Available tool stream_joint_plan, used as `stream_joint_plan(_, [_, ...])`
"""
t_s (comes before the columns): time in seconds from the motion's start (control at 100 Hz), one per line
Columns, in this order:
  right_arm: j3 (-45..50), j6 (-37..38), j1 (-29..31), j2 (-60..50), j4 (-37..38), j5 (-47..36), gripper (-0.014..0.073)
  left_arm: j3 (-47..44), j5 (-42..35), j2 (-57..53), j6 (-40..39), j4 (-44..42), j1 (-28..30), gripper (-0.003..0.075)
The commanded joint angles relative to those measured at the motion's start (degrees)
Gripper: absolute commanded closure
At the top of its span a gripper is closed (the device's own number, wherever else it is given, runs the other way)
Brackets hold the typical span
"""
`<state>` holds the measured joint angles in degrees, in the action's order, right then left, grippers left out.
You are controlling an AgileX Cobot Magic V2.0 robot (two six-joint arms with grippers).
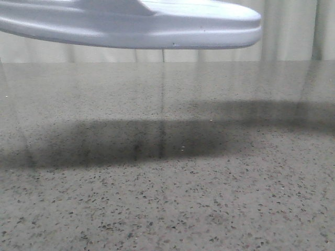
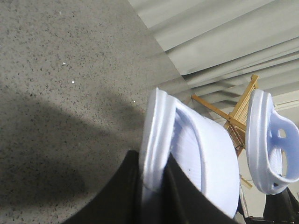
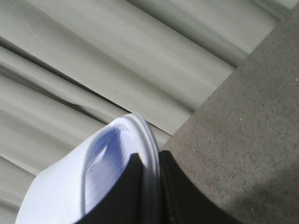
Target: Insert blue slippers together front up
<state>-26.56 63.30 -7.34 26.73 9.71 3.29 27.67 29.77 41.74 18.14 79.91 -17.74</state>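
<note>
One pale blue slipper [image 1: 157,26] hangs in the air above the speckled table, across the top of the front view; neither gripper shows there. My left gripper [image 2: 152,159] is shut on the side rim of a slipper [image 2: 210,154], whose ribbed footbed faces the camera. Beyond it the second slipper [image 2: 273,144] is also off the table, its strap and a side cut-out visible. My right gripper [image 3: 149,156] is shut on the rim of a slipper [image 3: 70,186], one finger inside on the footbed and one outside.
The grey speckled table [image 1: 167,198] carries the slippers' shadows across its middle. A yellow wooden rack [image 2: 239,112] stands behind the two slippers in the left wrist view. Pale pleated curtains [image 3: 117,60] back the table's far edge.
</note>
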Motion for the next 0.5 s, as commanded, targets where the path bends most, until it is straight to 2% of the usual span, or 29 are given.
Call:
stream_joint_plan(0.0, [-1.73,0.23,-2.69,-0.3,-0.88,-1.55,0.0688,2.09,1.15,0.73,-0.04,4.04,-0.46,0.0704])
stream_joint_plan(0.23, [-1.73,0.23,-10.84,-0.2,-1.06,0.6,0.0688,2.09,2.34,1.06,-0.04,5.73,-0.46,0.0704])
stream_joint_plan(0.49, [-1.73,0.23,-11.99,-0.08,-0.12,4.95,0.0688,2.09,3.5,1.06,-0.04,8.59,-0.46,0.0704])
